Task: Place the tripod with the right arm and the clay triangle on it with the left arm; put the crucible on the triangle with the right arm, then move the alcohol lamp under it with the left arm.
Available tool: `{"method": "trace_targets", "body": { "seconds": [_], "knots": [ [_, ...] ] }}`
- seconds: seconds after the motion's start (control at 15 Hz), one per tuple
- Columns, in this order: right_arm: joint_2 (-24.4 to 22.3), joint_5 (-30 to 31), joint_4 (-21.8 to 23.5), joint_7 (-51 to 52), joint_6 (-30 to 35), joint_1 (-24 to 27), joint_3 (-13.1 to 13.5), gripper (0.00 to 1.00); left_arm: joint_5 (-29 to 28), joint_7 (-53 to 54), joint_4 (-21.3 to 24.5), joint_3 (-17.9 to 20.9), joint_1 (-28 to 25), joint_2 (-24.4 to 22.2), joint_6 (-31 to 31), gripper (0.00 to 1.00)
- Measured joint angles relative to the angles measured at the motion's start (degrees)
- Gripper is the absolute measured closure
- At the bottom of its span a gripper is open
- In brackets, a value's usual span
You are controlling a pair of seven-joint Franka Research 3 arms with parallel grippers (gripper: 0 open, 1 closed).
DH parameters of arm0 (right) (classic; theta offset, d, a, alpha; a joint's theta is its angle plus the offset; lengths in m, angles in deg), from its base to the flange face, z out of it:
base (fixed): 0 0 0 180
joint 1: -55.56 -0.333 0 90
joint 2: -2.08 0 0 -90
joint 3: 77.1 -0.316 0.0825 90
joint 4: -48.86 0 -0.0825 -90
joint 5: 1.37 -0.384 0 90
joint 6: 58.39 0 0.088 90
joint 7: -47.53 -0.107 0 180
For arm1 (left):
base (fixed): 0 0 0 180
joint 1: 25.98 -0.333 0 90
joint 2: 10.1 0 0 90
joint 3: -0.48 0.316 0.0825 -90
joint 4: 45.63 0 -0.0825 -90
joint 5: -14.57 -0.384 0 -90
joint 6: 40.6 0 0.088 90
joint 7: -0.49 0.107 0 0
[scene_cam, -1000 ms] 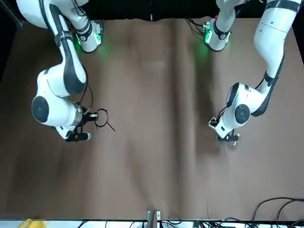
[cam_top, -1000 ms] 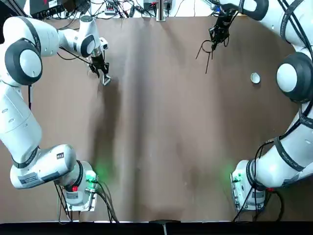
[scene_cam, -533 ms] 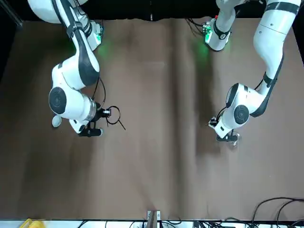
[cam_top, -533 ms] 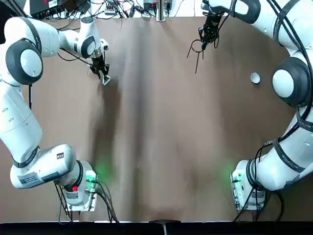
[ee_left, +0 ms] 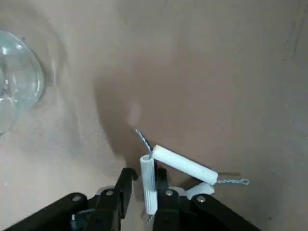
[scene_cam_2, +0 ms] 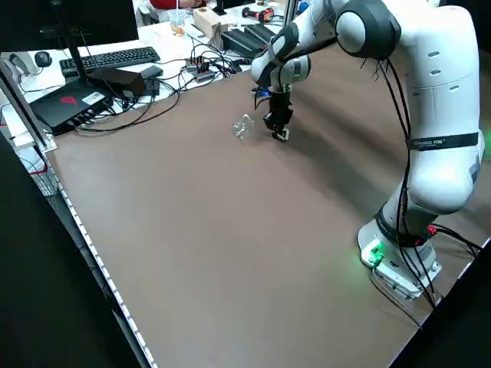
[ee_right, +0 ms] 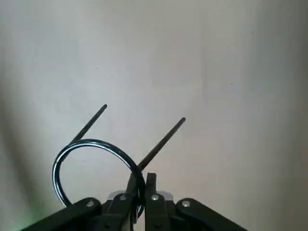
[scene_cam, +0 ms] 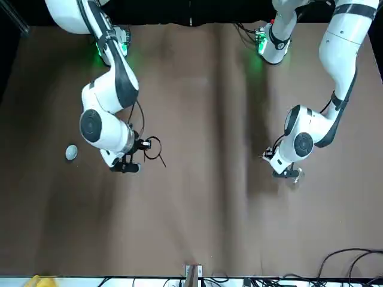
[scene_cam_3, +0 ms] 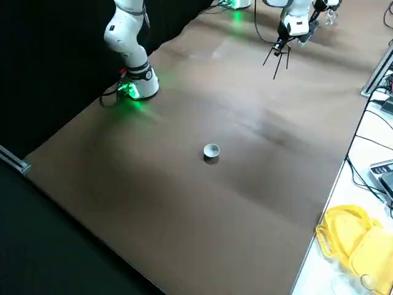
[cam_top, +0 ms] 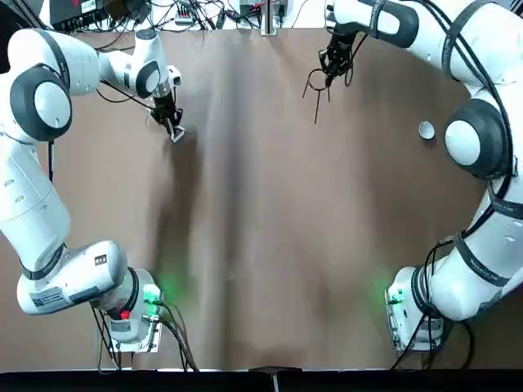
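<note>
**Only the right arm loaded, nothing set down yet**

Right gripper first: its fingers are pinched tight on the ring of the tripod, with the legs sticking out away from the wrist. Holding it by the ring makes sense to me, since that leaves all three feet free to meet the table first. In the top view the tripod hangs under the right gripper at roughly 12 o'clock on the table, just right of the centre line and near the far edge. From the right side view it looks clear of the surface, so my read is it's in transit, not placed.

Left gripper is closing on one white rod of the clay triangle, taking an edge so the hollow centre stays open for dropping over the ring. In the top view it sits low at about 10 o'clock. I can't tell whether the triangle is resting on the table or just off it. It seems to be waiting there because the triangle has nothing to sit on until the tripod stands.

Working outward: the alcohol lamp is just beside the left gripper, on the table, handy for that arm's last move. The crucible sits alone around 2 o'clock, well apart from both grippers, on the right arm's side, which fits it being that arm's later pick.
</note>
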Motion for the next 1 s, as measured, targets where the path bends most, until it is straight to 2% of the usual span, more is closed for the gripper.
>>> {"method": "trace_targets", "body": {
  "seconds": [0.27,0.33,0.4,0.67,1.0],
  "knots": [
    [3.19,-0.01,-2.82,-3.55,-1.68,-2.23,0.0,0.93,0.0,-0.38,-0.03,0.0,0.21,0.18,0.04,0.72],
    [3.84,-0.01,-3.05,-4.38,-3.14,-2.83,0.0,0.93,0.0,-0.83,-0.06,-0.03,0.3,0.18,0.07,0.77],
    [4.42,-0.01,-3.25,-5.01,-4.2,-3.45,-0.01,0.93,-0.06,-1.26,-0.08,-0.03,0.4,0.18,0.06,0.87],
    [6.16,-0.01,-3.65,-6.53,-5.54,-5.57,-0.01,0.93,-0.15,-1.75,-0.81,0.01,0.18,0.07,0.07,0.88],
    [7.82,-0.01,-3.67,-9.33,-10.83,-8.22,-0.01,0.93,-0.31,-1.74,-3.83,0.0,-0.8,-1.7,-1.88,0.88]
  ]
}}
